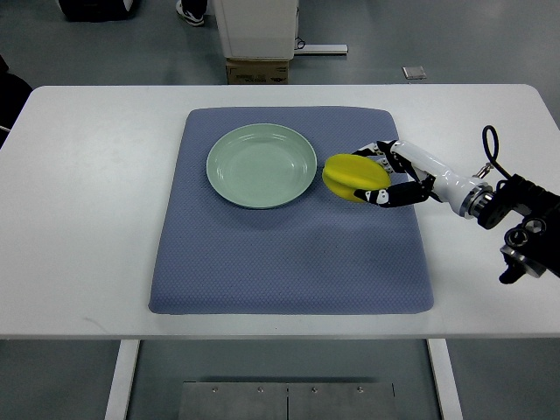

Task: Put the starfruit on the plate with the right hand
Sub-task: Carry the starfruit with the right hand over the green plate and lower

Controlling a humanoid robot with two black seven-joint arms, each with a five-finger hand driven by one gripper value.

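Your right hand is gripping the starfruit, fingers wrapping it, sitting just beside the plate.

1. Starfruit: yellow, smooth, oblong, lying lengthwise left-right. It sits inside the right hand grasp, fingers curled over its far side and more wrapping its near side. Its left end sticks out past the fingertips.
2. Plate: pale green, round, flat and upright, nothing on it. It lies left of the fingertips, its rim just beside the fruit's exposed end.
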